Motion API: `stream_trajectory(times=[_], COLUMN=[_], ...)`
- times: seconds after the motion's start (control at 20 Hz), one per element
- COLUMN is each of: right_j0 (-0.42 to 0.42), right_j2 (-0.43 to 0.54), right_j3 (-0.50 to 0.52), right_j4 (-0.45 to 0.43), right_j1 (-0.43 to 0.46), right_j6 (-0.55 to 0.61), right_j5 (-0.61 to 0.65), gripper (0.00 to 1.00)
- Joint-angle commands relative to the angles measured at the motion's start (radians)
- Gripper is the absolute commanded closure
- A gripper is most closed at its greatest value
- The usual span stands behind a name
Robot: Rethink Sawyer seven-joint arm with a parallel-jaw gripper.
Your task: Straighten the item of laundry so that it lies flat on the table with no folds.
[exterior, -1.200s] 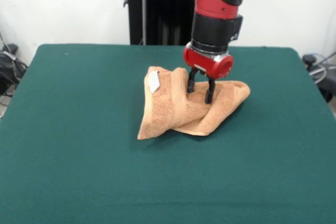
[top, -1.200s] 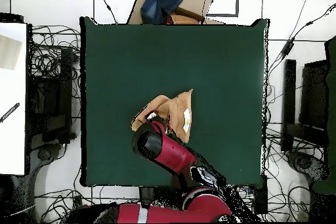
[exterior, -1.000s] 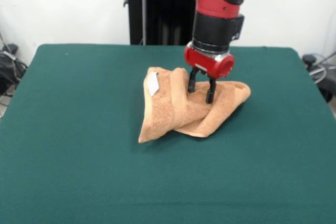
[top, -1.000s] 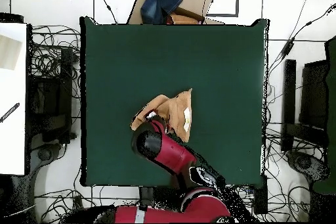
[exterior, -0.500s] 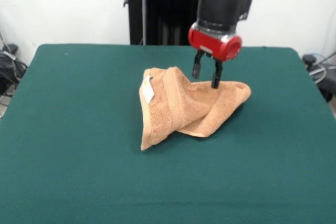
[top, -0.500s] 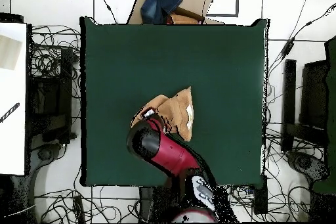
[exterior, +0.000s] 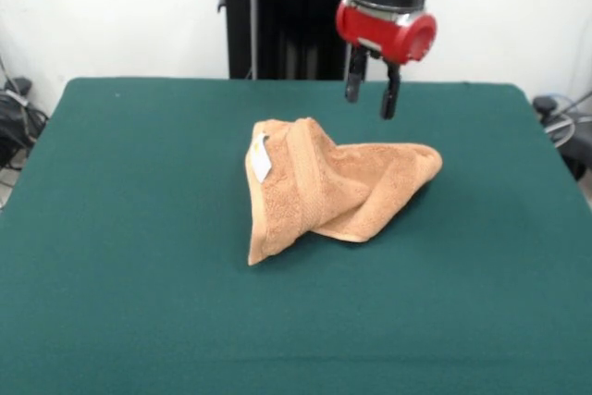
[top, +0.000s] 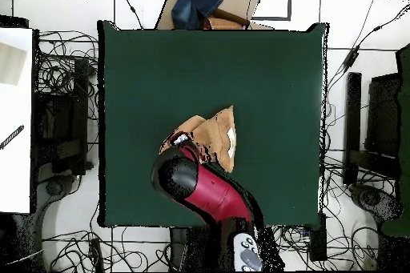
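Observation:
The item of laundry (exterior: 333,191), an orange-tan towel, lies crumpled in a folded heap near the middle of the green table (exterior: 139,302). Its small white label (exterior: 262,157) shows on the left fold, beside a woven band. My gripper (exterior: 371,99) hangs open in the air above the towel's far side, clear of the cloth, with nothing between its fingers. In the overhead view the towel (top: 210,134) pokes out beyond the red arm (top: 204,191), which hides the gripper and part of the cloth.
A cardboard box with blue cloth (top: 204,4) sits just past the table's far edge in the overhead view. Cables and dark equipment (top: 60,118) lie on the floor along both sides. A white surface (top: 16,118) stands at the left.
My gripper has let go of the towel and risen straight up, away from it. The heap lies much as it did before.

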Motion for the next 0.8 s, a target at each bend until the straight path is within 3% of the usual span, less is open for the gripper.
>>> stream_trajectory(times=[0.05, 0.45, 0.8], right_j0=[-0.048, -0.07, -0.06], right_j2=[0.073, 0.122, 0.121], right_j3=[-0.004, -0.047, -0.036], right_j4=[0.03, 0.009, 0.033], right_j1=[0.09, 0.212, 0.207], right_j6=[0.242, 0.265, 0.261], right_j5=[-0.079, -0.221, -0.233], gripper=[0.0, 0.0, 0.0])
